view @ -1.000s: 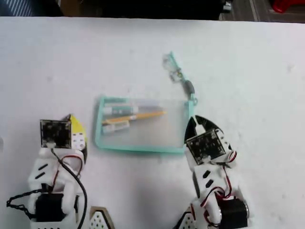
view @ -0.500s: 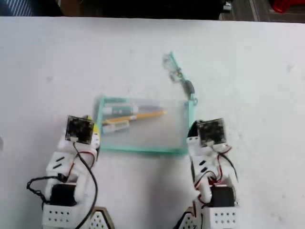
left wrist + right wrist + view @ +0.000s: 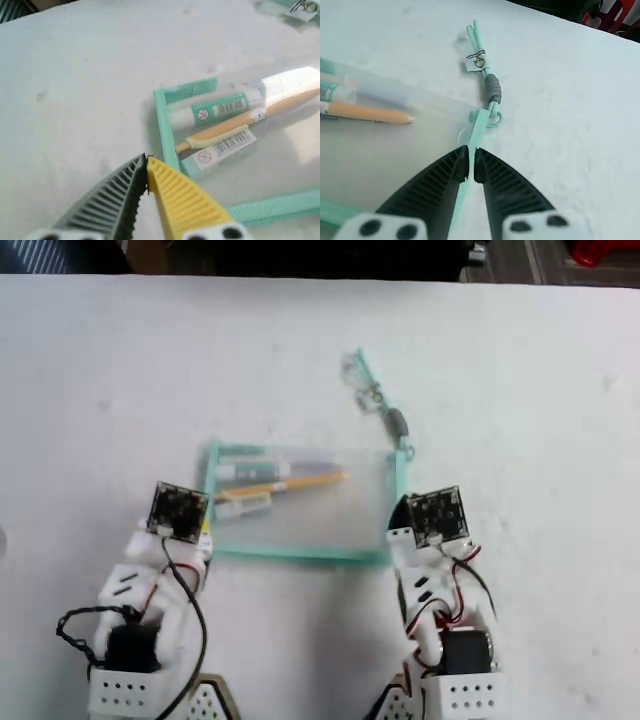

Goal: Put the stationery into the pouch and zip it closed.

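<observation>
White table [image 3: 520, 390] spreads under both arms, with a dark strip of room beyond its far edge. The pouch [image 3: 330, 525] lies flat ahead of the arms and between them. It is clear with a teal border, and its long side runs across from one pincer to the other.

The left pincer [image 3: 146, 161] is pressed together, grey finger against yellow, and holds nothing. Its tips sit low over bare table just beside the pouch's left end, close to the near corner but apart from the border. Just past that border, inside the pouch, lies the stationery [image 3: 270, 485]. A white glue stick with a green label [image 3: 220, 107] is farthest from the tips, a pencil [image 3: 260, 111] comes next, and an eraser in a white and green sleeve is nearest them. All three lie lengthwise along the pouch.

The right pincer [image 3: 471, 150] is at the pouch's right end. Its black fingers are drawn almost together, and the teal end border runs along the thin slit between them. Whether they nip the border or only stand over it I cannot tell. Straight ahead of its tips, at the far right corner, a ring [image 3: 492, 119] joins a cord [image 3: 493, 86] that trails away over the table. The pencil's point lies inside the pouch, off to the left of these tips.
</observation>
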`<state>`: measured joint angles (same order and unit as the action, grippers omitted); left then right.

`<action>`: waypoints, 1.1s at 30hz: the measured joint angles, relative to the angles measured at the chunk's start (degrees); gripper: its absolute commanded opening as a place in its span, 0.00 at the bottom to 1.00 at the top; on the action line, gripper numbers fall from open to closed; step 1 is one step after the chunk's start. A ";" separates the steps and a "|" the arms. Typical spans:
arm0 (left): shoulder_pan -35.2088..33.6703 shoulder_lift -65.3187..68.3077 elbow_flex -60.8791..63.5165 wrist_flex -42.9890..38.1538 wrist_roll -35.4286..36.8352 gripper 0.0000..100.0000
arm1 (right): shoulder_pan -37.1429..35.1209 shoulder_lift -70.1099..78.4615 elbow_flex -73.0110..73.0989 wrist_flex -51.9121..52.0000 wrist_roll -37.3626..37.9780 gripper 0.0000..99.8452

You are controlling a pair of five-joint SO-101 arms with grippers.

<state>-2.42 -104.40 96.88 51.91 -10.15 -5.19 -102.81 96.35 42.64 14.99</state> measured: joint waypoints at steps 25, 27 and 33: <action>0.00 0.00 0.00 21.27 0.00 0.02 | 0.00 0.00 0.00 29.63 -0.35 0.02; 0.00 0.00 0.00 21.27 0.00 0.02 | 0.00 0.00 0.00 29.63 -0.35 0.02; 0.00 0.00 0.00 21.27 0.00 0.02 | -4.48 0.00 0.00 29.63 -0.62 0.02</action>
<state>-2.42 -104.40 96.88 73.19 -10.15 -9.67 -102.81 96.35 72.26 14.37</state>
